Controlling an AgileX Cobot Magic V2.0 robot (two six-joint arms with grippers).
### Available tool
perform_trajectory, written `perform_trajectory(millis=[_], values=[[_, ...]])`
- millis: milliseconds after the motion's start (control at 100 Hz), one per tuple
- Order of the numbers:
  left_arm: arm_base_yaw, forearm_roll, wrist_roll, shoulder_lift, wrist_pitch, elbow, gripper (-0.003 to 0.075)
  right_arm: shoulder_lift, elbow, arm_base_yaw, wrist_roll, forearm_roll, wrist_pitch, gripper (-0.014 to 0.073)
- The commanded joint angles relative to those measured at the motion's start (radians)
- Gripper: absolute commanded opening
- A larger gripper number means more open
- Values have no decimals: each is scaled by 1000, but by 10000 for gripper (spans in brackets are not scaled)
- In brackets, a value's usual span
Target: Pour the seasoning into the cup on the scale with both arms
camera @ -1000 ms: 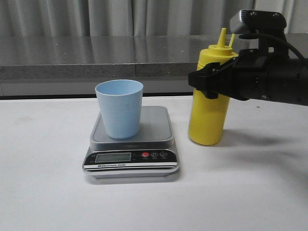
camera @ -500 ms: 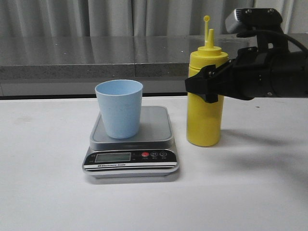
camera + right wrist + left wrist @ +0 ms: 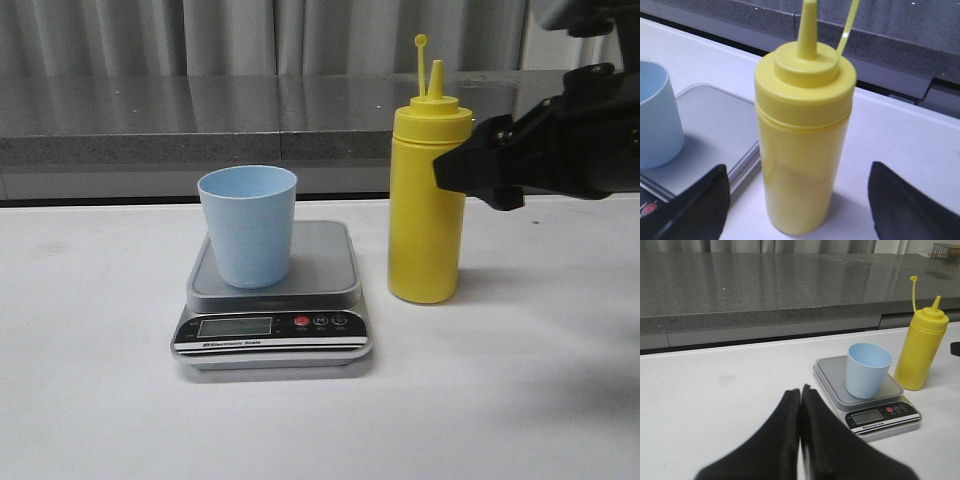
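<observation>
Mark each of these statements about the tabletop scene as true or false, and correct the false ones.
1. The cup stands upright on the scale. True.
2. The seasoning bottle lies on its side. False: it stands upright on the table beside the scale.
3. The right gripper is clamped on the bottle. False: its fingers are spread wide, apart from the bottle on both sides.
4. The left gripper is closed and holds nothing. True.
5. The bottle's cap is off its nozzle, hanging by its strap. True.
</observation>
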Motion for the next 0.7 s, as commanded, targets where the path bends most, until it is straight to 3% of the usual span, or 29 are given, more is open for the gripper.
perform_trajectory(millis=[0,190,330,500,690], values=[[1,-7,-6,15,-76,-24,-20,-106,-1,-4,-1,22,11,462],[1,-7,-6,15,-76,-24,-20,-290,20,-4,-1,33,175,188],[1,-7,-6,15,-76,-24,-20,-425,33,-4,-1,62,268,44],[1,-7,-6,15,-76,-24,-20,-578,49,-4,-1,108,396,-48],[1,-7,-6,15,-76,-24,-20,-716,54,-4,-1,149,525,-60]])
